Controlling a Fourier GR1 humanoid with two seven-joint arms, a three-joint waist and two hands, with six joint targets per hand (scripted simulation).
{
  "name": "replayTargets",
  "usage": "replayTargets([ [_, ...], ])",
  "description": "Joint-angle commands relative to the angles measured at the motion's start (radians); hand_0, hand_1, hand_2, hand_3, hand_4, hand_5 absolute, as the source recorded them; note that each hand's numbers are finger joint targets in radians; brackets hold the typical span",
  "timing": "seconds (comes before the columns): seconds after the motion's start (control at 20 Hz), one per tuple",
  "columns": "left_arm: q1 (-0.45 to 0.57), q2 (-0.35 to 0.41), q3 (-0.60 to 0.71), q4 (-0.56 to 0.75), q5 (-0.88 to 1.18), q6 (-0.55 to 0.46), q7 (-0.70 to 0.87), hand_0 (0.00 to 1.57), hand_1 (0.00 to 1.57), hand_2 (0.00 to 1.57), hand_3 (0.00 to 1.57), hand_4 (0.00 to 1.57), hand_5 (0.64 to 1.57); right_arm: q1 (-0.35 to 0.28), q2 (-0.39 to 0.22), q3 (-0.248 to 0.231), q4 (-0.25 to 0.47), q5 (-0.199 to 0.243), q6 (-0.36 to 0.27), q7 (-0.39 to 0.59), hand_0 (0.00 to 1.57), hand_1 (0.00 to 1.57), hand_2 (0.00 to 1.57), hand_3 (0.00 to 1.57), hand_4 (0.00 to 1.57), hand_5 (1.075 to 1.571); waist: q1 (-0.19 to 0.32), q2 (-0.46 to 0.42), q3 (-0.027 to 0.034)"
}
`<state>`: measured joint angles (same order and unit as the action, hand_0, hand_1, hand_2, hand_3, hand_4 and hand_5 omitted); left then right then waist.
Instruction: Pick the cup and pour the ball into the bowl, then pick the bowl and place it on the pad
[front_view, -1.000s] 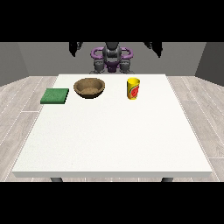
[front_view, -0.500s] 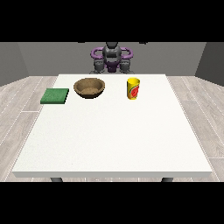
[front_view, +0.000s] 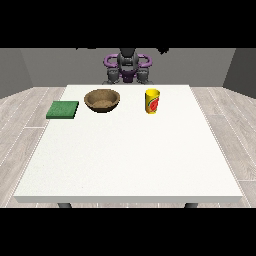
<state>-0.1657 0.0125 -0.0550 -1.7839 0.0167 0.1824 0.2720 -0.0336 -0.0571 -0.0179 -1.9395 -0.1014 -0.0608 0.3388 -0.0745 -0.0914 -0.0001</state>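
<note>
A yellow cup (front_view: 152, 101) with a red mark stands upright at the back right of the white table (front_view: 130, 160). No ball shows from this angle. A brown wooden bowl (front_view: 102, 100) sits to the cup's left, and a flat green pad (front_view: 63, 109) lies left of the bowl. The robot (front_view: 128, 67) stands behind the far edge. Only dark tips of its hands show at the scene's top edge: the hand at the view's left (front_view: 85, 48) and the hand at the view's right (front_view: 163, 50). Both are high above and well behind the objects.
The bowl, cup and pad stand in a row along the far part of the table. Grey plank floor surrounds the table and grey walls stand behind the robot.
Both hands have risen and drawn inward, so that now only their tips show at the scene's top edge. Cup, bowl and pad have not moved.
</note>
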Motion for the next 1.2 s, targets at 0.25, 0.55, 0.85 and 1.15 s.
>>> replayTargets([
  [0.25, -0.044, 0.013, 0.053, 0.184, -0.055, -0.016, -0.391, 0.0, 0.0, 0.0, 0.0, 0.55, 1.487, -0.055, -0.025, -0.088, 0.12, -0.08, 0.108, -0.281, 0.0, 0.0, 0.0, 0.0, 0.69, 1.543, -0.025, 0.29, 0.0004],
  [0.55, -0.071, 0.054, 0.132, 0.419, 0.011, -0.106, -0.541, 0.0, 0.0, 0.0, 0.0, 0.31, 1.48, -0.076, -0.093, -0.154, 0.146, -0.127, 0.169, -0.285, 0.0, 0.0, 0.0, 0.0, 0.68, 1.553, -0.053, 0.32, -0.0002],
  [0.85, -0.174, 0.087, 0.178, 0.656, -0.001, -0.129, -0.658, 0.0, 0.0, 0.0, 0.0, 0.0, 1.441, -0.119, -0.113, -0.194, 0.251, -0.133, 0.174, -0.309, 0.0, 0.0, 0.0, 0.0, 0.67, 1.56, -0.027, 0.291, -0.0001],
  [1.15, -0.237, 0.066, 0.214, 0.848, 0.006, -0.109, -0.761, 0.0, 0.0, 0.0, 0.0, 0.2, 1.429, -0.085, -0.131, -0.208, 0.283, -0.166, 0.248, -0.368, 0.0, 0.0, 0.0, 0.0, 0.67, 1.562, -0.077, 0.305, -0.0001],
])
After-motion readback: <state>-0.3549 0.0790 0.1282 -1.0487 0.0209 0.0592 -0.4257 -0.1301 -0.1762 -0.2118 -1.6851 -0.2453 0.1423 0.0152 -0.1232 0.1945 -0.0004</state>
